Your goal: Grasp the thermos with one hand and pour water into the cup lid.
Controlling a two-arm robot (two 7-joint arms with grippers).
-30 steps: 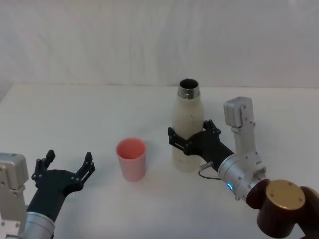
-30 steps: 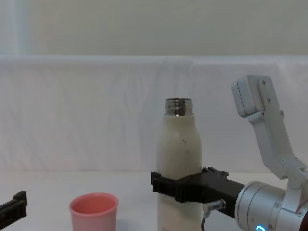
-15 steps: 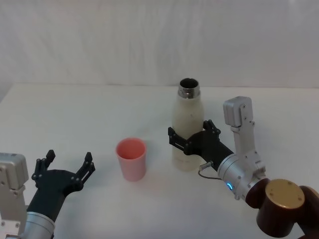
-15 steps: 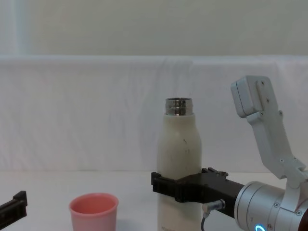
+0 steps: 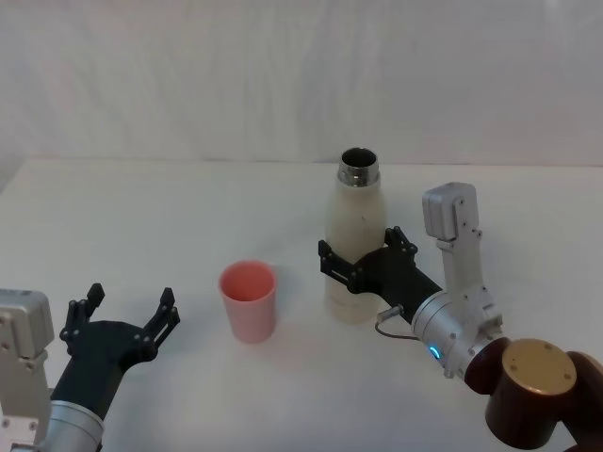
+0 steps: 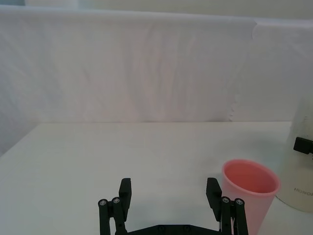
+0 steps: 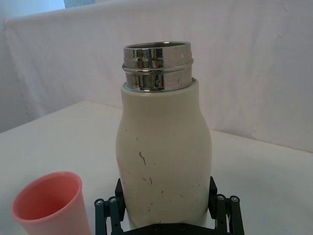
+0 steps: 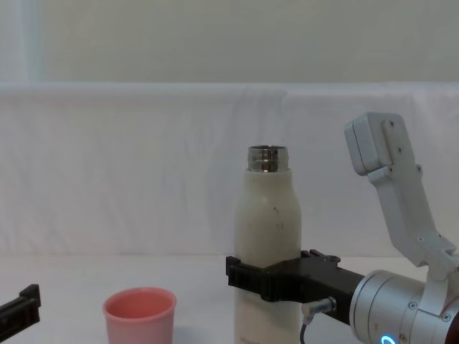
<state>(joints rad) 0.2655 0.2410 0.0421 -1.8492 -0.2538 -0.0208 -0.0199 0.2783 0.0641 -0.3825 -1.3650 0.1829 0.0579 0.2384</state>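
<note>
We see right gripper (image 5: 356,264) clamped on upright thermos (image 5: 354,247) | cup lid (image 5: 249,300) just left of thermos on tabletop (image 5: 188,217) | left gripper (image 5: 124,321) spread wide, empty, left of cup lid

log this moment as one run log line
right gripper: shut on thermos, upright on table | cup lid: upright beside it | left gripper: open, idle

The right hand (image 8: 247,276) clasps the upright thermos (image 8: 268,236) beside the cup lid (image 8: 139,315).
</note>
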